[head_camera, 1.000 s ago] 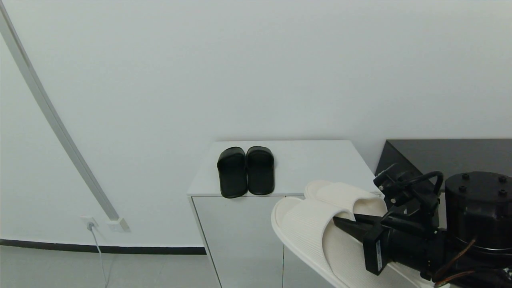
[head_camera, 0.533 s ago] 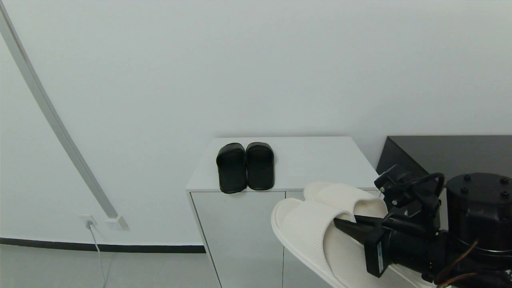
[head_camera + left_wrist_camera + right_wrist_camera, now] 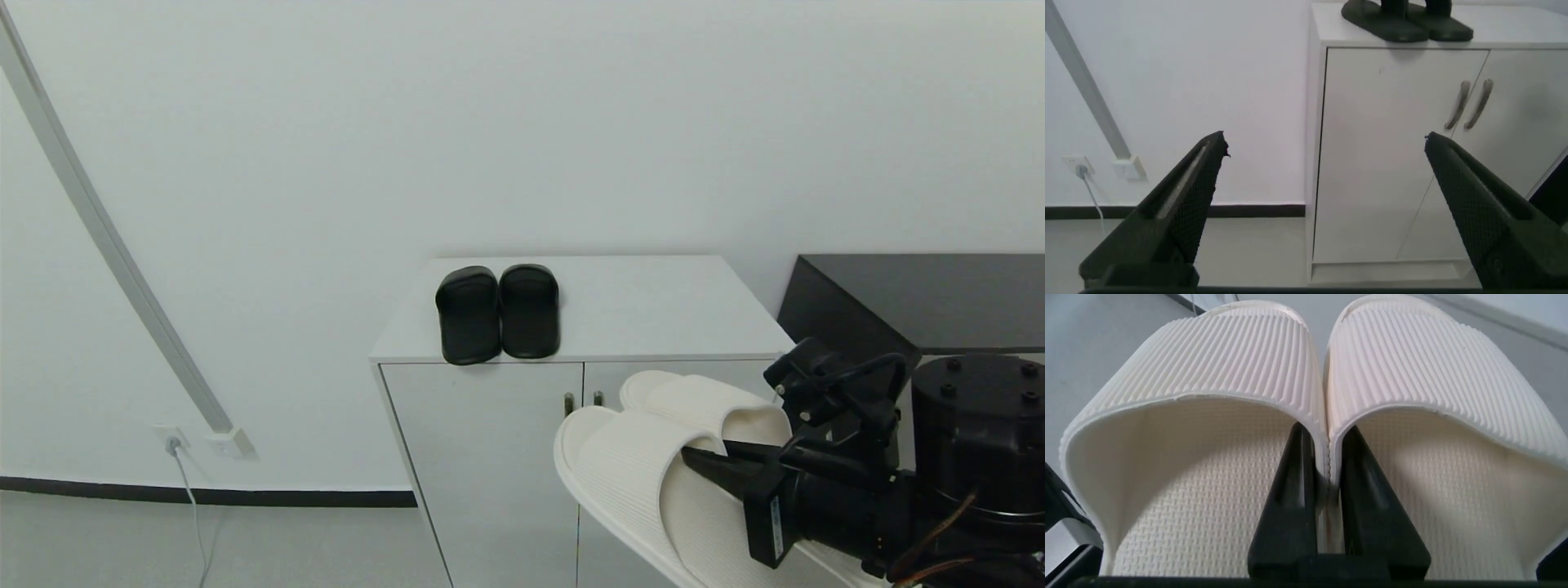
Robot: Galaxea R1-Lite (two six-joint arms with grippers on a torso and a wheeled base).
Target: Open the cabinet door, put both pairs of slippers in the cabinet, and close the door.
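Note:
A white two-door cabinet [image 3: 482, 457] stands against the wall, doors shut, with two small handles [image 3: 581, 401] at the middle seam. A pair of black slippers [image 3: 498, 312] rests on its top near the front edge. My right gripper [image 3: 704, 455] is in front of the right door, shut on the inner straps of a pair of white slippers [image 3: 653, 457]; its fingers [image 3: 1300, 490] pinch both slippers [image 3: 1315, 416] together. My left gripper [image 3: 1324, 151] is open, low and in front of the cabinet [image 3: 1396, 163], whose handles [image 3: 1471, 104] and black slippers [image 3: 1404, 16] it faces.
A dark tabletop [image 3: 922, 298] adjoins the cabinet on the right. A grey conduit [image 3: 98, 229] runs slantwise down the wall to a socket [image 3: 173, 441] with a cable, left of the cabinet. Grey floor lies below.
The whole head view has shifted: the cabinet now sits higher in the picture and its handles show. The right gripper keeps the white slippers in the same hold.

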